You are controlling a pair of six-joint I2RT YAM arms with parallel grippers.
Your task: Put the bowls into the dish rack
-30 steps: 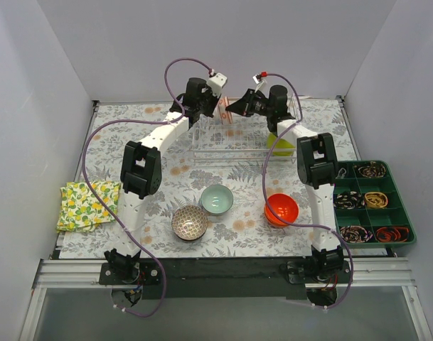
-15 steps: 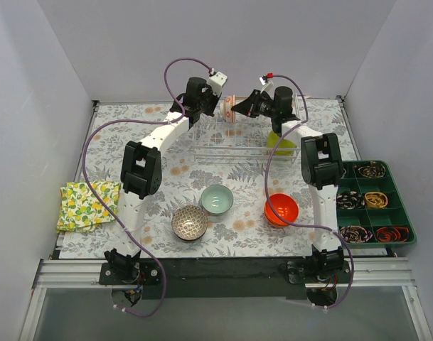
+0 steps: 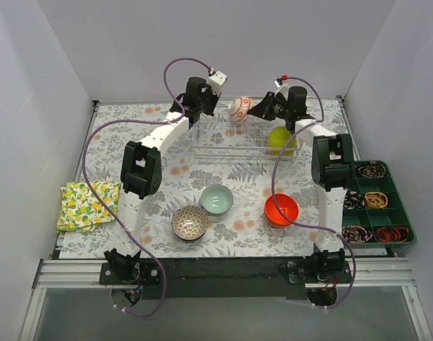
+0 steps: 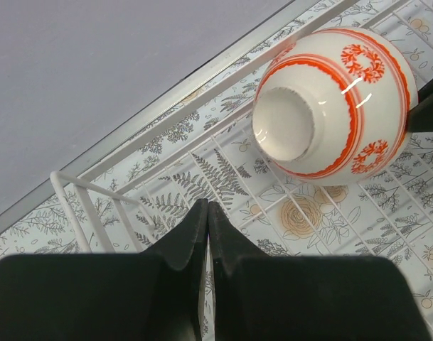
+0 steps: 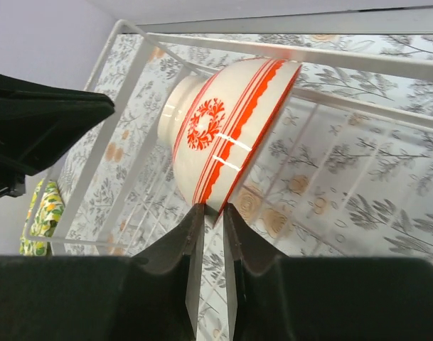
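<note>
My right gripper [image 5: 213, 207] is opening at the rim of the red-and-white patterned bowl [image 5: 227, 135], which is on edge over the wire dish rack [image 3: 237, 142]. The same bowl shows in the top view [image 3: 239, 109] and in the left wrist view [image 4: 335, 106], foot toward that camera. My left gripper [image 4: 207, 206] is shut and empty, just left of the bowl over the rack's left end. A lime-green bowl [image 3: 281, 139] stands at the rack's right end. The pale blue-green bowl [image 3: 217, 199], the dark patterned bowl [image 3: 189, 222] and the orange-red bowl [image 3: 281, 209] sit on the table.
A dark green compartmented tray [image 3: 373, 202] stands at the right edge. A yellow-patterned cloth [image 3: 87, 204] lies at the left edge. The grey walls close in the back and both sides.
My right gripper has moved right and back with the red-and-white bowl, drawing it away from my left gripper, and the rack has shifted right a little. The left arm has stayed put.
</note>
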